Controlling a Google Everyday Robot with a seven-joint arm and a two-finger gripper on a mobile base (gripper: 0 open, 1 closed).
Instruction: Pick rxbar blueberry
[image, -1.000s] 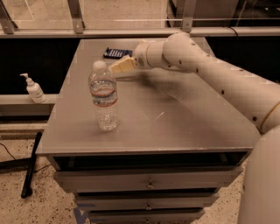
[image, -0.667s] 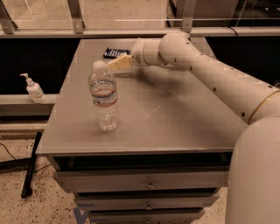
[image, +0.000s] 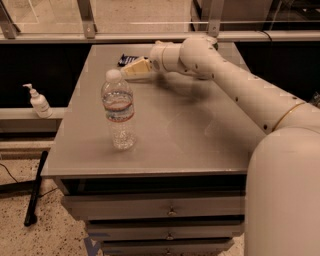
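The tool (image: 131, 70) sits in the upper left of the frame, low over the far-left part of the surface (image: 200, 135), at the end of the robot's 1 arm (image: 240, 85), which reaches in from the lower right. It points left and slightly down-frame. Whether it is open or closed cannot be told from this view, and it does not appear to have hold of anything.

The rxbar blueberry (image: 126, 59) lies flat near the far-left corner of the surface, a dark strip just above the tool's tip in the picture, so it is just beyond the tool, toward the back edge. Its right end disappears behind the tool. The part that shows suggests its long axis runs roughly left to right across the frame, close to parallel with the tool's own line. I cannot tell whether the 2 touch.

As I judge it, the grasp turns on that small offset: the tool needs to shift up-frame, toward the back edge, before closing across the bar's short side.

The water bottle (image: 118, 115) stands upright down-frame of the tool, well apart from the bar.
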